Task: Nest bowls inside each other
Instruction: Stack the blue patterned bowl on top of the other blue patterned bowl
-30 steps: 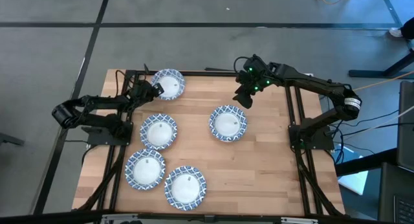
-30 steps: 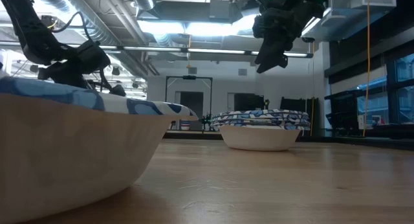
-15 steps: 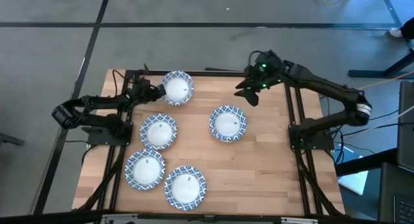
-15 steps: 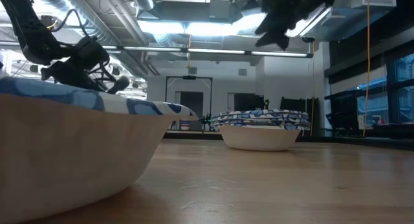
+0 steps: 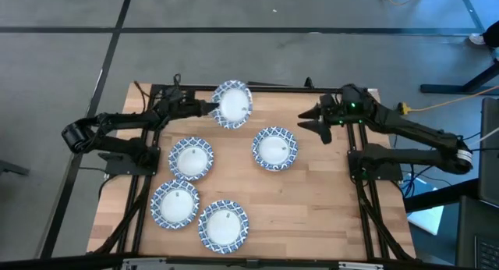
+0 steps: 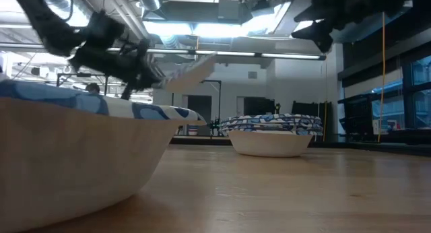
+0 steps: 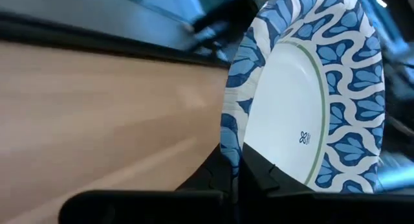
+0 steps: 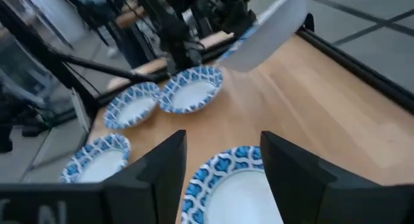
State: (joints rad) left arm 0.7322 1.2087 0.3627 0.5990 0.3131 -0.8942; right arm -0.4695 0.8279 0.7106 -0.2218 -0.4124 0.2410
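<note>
Nearest the front edge of the table (image 5: 312,215), two bowls sit close to the rim: the front bowl (image 5: 223,226) and, just beside it at its 10 o'clock, the front-left bowl (image 5: 175,204). From there toward 3 o'clock the wood lies bare up to the right edge.

Farther in, the middle-left bowl (image 5: 192,158) rests near the left arm's base, and the centre bowl (image 5: 274,148) stands apart from it at 3 o'clock, with a bare lane between them. In the low view this centre bowl (image 6: 273,134) shows several rims, one inside another.

Beyond these, the left hand (image 5: 206,108) pinches the rim of the lifted bowl (image 5: 233,104), holding it tilted above the table near the far edge, at about 11 o'clock from the centre bowl. The left wrist view shows the fingers (image 7: 220,172) closed on that rim.

The right hand (image 5: 312,120) hovers at 2 o'clock from the centre bowl, near the far right corner, its fingers (image 8: 162,166) half open around nothing. Bare wood separates it from the lifted bowl.
</note>
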